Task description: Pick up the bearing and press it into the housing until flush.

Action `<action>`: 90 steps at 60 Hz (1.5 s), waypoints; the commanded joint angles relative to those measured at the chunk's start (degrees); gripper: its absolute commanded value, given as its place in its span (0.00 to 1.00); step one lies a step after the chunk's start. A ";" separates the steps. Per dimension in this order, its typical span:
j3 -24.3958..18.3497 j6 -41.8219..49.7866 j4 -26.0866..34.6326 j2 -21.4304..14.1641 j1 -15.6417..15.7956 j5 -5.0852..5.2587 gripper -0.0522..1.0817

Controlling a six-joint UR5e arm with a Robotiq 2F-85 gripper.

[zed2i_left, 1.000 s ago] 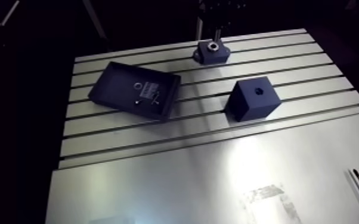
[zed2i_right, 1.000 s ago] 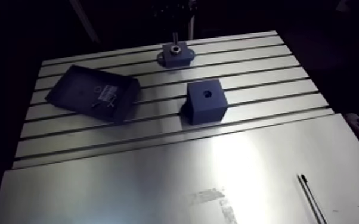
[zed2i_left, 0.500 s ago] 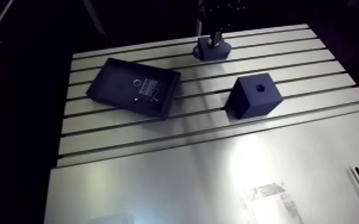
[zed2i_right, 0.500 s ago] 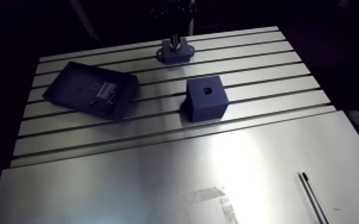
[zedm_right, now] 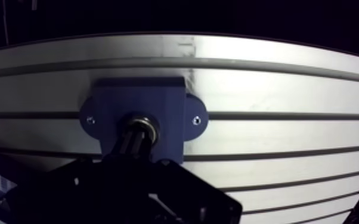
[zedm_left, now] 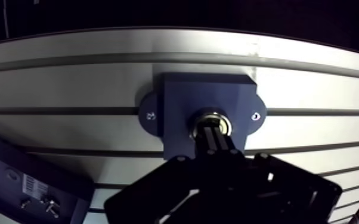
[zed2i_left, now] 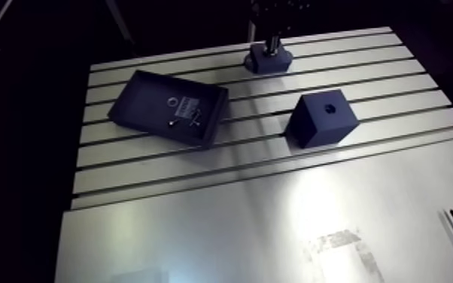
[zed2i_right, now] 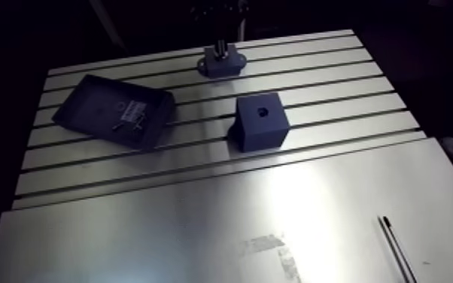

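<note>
The slotted table (zed2i_left: 199, 233) and what lies on it have not moved. The slight slide of everything in the arm view is my camera riding with the arm. The dark tray (zed2i_left: 143, 101) with its few small parts sits where it was, and so does the blue cube (zed2i_left: 321, 120) with the hole in its top. They are well apart from each other and from the work.

The change is at the far edge. A moment ago the gripper (zedm_left: 213, 128) hung just above the housing (zedm_left: 182, 98) with the bore showing under it; now it has come down onto the bore. In the wrist view its two fingers are drawn together into one narrow stem. Nothing seems to be held between them, and the tips rest on the middle of the bearing (zedm_left: 209, 111).

The bearing sits in the housing's bore, its bright rim showing around the fingertips. I read this as the press stroke under way. I cannot tell from here whether the rim is flush yet, so I would check that before lifting off.
</note>
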 commanded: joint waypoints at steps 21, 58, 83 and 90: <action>-0.22 0.00 -0.02 0.19 0.05 -0.04 1.00; -0.05 -0.09 -0.02 0.73 -0.04 -0.05 1.00; -0.14 -0.09 -0.02 0.73 0.05 -0.05 1.00; -0.14 -0.09 -0.03 0.73 0.05 -0.05 1.00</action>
